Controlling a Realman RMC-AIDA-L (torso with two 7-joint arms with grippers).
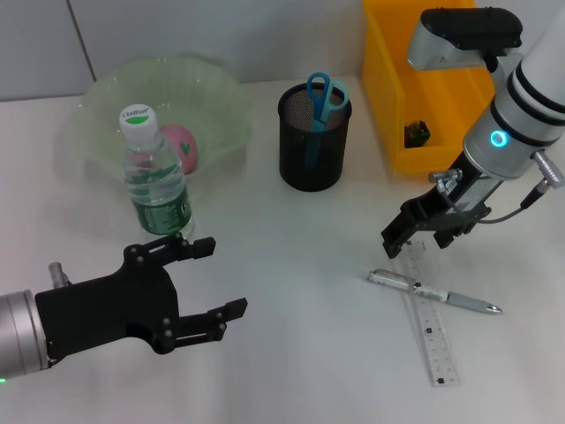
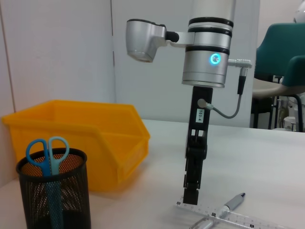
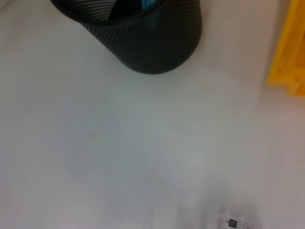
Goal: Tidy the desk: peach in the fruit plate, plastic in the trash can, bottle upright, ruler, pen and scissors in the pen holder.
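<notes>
Ruler (image 1: 434, 331) flat under pen (image 1: 435, 292), right tool (image 1: 422, 231) at its far end, finger state unclear

Bare desk (image 1: 300, 353) lies open between the left gripper (image 1: 207, 287) and the ruler (image 1: 431, 327), with the pen (image 1: 433, 292) lying across the ruler. The right gripper (image 1: 422, 231) stands over the ruler's far end. Behind, the pen holder (image 1: 314, 137), bottle (image 1: 157, 177), fruit plate (image 1: 159, 106) and yellow bin (image 1: 415, 88) line the far side, with a bare gap between holder and bin.
</notes>
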